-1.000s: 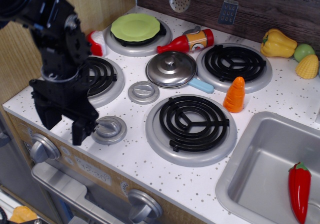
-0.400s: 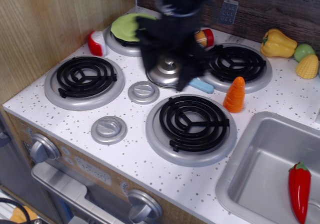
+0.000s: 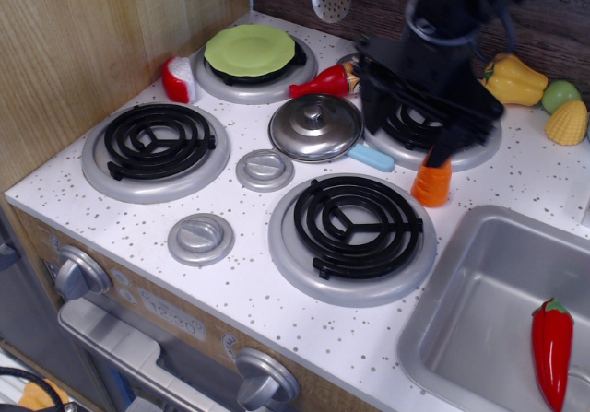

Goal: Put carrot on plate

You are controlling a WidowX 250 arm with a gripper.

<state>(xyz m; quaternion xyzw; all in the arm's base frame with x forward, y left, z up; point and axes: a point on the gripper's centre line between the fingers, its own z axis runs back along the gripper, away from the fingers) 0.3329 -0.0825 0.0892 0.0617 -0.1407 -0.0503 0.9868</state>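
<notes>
Standing upright, orange ridged carrot, top hidden behind end effector, grip state unclear; lying empty on burner, green plate; resting in sink, red chili.

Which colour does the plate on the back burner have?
Light green; the plate shows clearly in the observation.image view.

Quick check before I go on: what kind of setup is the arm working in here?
Most likely a toy play kitchen, not a real one. The stovetop has four black coil burners, a steel sink sits at the right, and plastic food lies about, such as the carrot and the red chili.
</notes>
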